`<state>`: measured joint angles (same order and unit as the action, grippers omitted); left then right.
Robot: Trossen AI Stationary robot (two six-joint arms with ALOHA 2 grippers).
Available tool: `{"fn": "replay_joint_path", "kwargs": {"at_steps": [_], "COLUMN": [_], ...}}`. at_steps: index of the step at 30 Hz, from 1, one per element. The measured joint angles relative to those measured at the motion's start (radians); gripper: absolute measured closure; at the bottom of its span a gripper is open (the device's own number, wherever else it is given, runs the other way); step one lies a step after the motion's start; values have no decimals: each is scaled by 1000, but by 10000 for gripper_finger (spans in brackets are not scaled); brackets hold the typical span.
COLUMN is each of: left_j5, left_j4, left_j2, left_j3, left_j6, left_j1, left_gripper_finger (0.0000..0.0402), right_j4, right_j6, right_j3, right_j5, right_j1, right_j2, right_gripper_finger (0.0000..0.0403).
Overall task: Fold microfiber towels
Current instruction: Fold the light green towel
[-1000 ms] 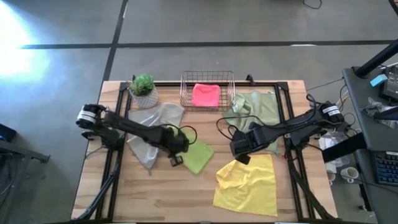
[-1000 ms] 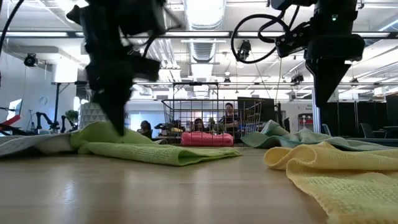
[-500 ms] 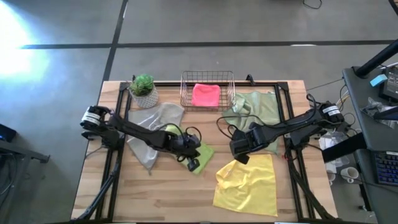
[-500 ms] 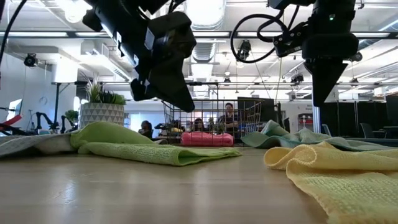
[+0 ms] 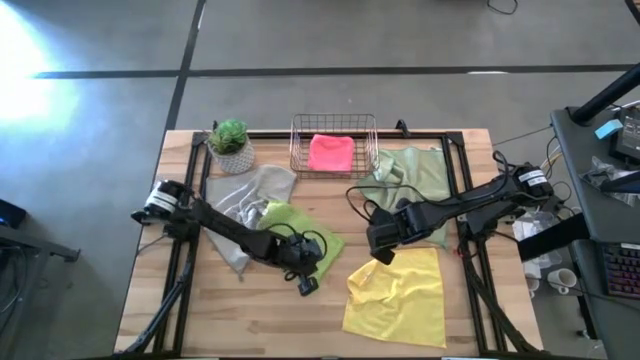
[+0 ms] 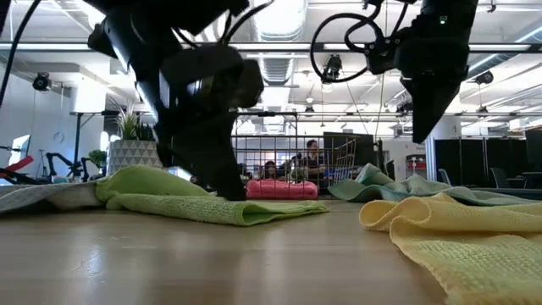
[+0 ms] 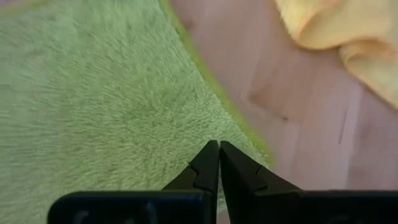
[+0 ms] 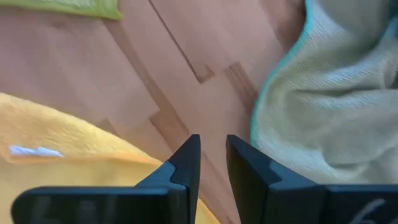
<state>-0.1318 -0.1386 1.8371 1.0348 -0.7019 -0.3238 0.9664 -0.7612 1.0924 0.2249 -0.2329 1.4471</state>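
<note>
The lime green towel (image 7: 93, 93) is showing a fuzzy, matt pile. The yellow towel (image 6: 457, 237) is looking nubbly. The table (image 8: 155, 74) is showing smooth, jointed wood, and the basket (image 5: 334, 150) thin copper-coloured wire.

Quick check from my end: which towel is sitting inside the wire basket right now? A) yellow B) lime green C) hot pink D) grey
C: the hot pink towel lies inside the wire basket at the table's far edge, while the others are spread on the tabletop.
</note>
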Motion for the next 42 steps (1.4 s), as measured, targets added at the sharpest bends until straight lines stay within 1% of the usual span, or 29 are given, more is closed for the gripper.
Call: {"fn": "replay_joint_path", "kwargs": {"at_steps": [5,12,16,24,26,30,32,36,39,42], "left_j5": [1,106,176,216,242,348,381,392,392,391], "left_j4": [5,5,-9,-72,-88,-94,-95,-109,-120,-193], "left_j2": [29,27,27,25,25,27,26,10,-16,-49], "left_j3": [1,-7,-7,6,13,14,14,21,49,92], "left_j6": [-28,-44,12,27,26,-44,-81,-105,-118,-130], "left_j1": [-22,-95,-160,-278,-296,-312,-312,-313,-308,-304], "left_gripper_finger": [401,401,401,401,401,401,401,401,401,401], "right_j4": [-38,-38,-39,-41,-41,-41,-41,-41,-41,-41], "right_j6": [1,14,46,67,72,82,83,105,125,146], "right_j3": [0,0,0,-2,-2,-2,-2,-2,-2,-2], "right_j5": [0,3,4,4,4,4,4,4,4,4], "right_j1": [0,0,0,0,0,0,0,0,0,0], "right_j2": [0,3,3,4,4,4,4,4,4,4], "right_gripper_finger": [335,335,335,335,335,335,335,335,335,335]}}
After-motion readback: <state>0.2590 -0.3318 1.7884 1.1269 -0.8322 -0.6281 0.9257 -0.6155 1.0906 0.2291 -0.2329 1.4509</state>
